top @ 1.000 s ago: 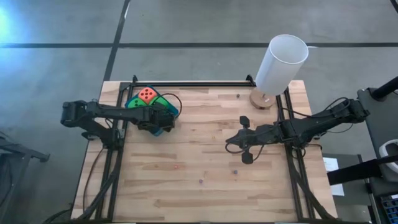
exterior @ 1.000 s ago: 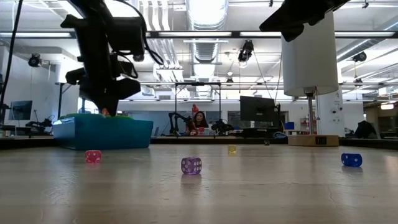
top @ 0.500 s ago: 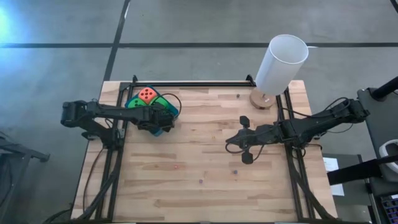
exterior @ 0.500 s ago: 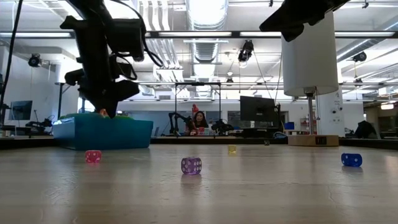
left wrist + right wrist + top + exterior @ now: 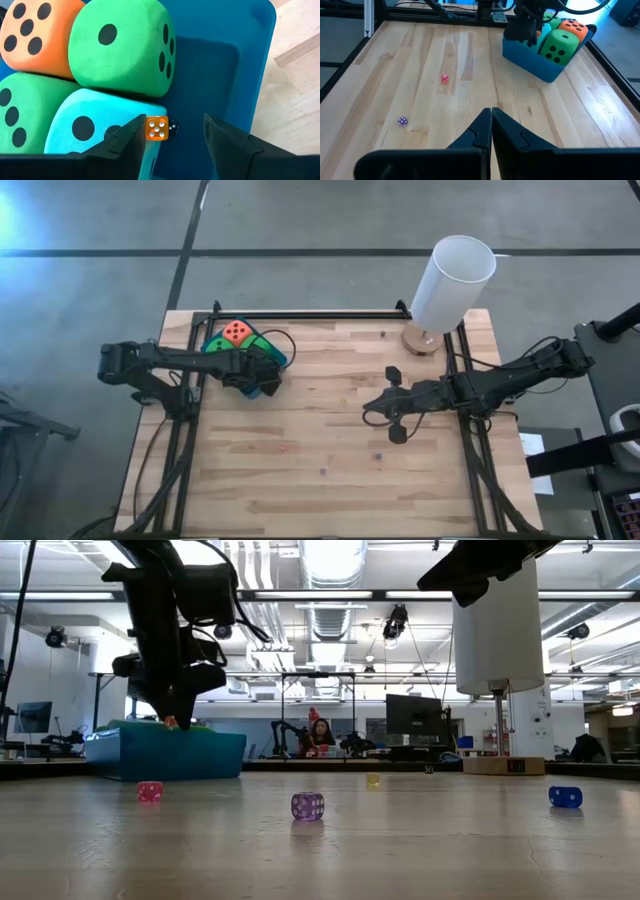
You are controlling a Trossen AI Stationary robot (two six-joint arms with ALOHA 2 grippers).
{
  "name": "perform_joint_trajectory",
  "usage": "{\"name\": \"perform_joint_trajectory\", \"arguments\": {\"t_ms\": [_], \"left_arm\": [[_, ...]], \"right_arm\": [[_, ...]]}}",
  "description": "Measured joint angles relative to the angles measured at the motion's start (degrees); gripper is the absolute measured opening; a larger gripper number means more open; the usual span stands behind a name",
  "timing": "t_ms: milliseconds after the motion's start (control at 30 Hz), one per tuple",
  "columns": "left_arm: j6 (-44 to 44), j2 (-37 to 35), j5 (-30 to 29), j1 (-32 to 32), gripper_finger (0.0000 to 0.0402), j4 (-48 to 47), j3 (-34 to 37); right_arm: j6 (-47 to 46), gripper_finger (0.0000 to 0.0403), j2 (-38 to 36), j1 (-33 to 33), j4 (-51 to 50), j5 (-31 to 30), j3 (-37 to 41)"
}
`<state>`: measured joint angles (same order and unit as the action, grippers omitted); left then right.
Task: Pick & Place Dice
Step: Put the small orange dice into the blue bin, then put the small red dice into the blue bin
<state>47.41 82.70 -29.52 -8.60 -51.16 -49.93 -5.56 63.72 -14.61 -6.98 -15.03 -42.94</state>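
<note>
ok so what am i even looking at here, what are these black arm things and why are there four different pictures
These are two robot arms working at a wooden table. Each arm ends in a two-finger gripper.

One picture looks straight down from above. One looks level across the table top. The other two come from cameras on the arms' wrists.

The left gripper hangs open over a blue tray. The tray holds four big foam dice: one orange, two green and one teal. A tiny orange die shows between the fingers with a gap beside it, so it isn't gripped.

The right gripper is shut and empty, over the table's right half.

Loose on the table are small pink, purple, yellow and blue dice. A white cylinder stands at the far edge.
</note>
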Motion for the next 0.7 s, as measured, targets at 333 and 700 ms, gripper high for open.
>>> {"name": "perform_joint_trajectory", "arguments": {"t_ms": [333,700], "left_arm": [[-2.46,-0.09,0.15,0.0,0.0191,0.07,-0.02],[-3.97,-0.11,-1.55,-0.72,0.0176,0.06,0.03]], "right_arm": [[0.02,0.0008,0.0,0.0,0.0,0.0,-0.02],[0.02,0.0008,0.0,0.0,-0.01,0.0,-0.02]]}}
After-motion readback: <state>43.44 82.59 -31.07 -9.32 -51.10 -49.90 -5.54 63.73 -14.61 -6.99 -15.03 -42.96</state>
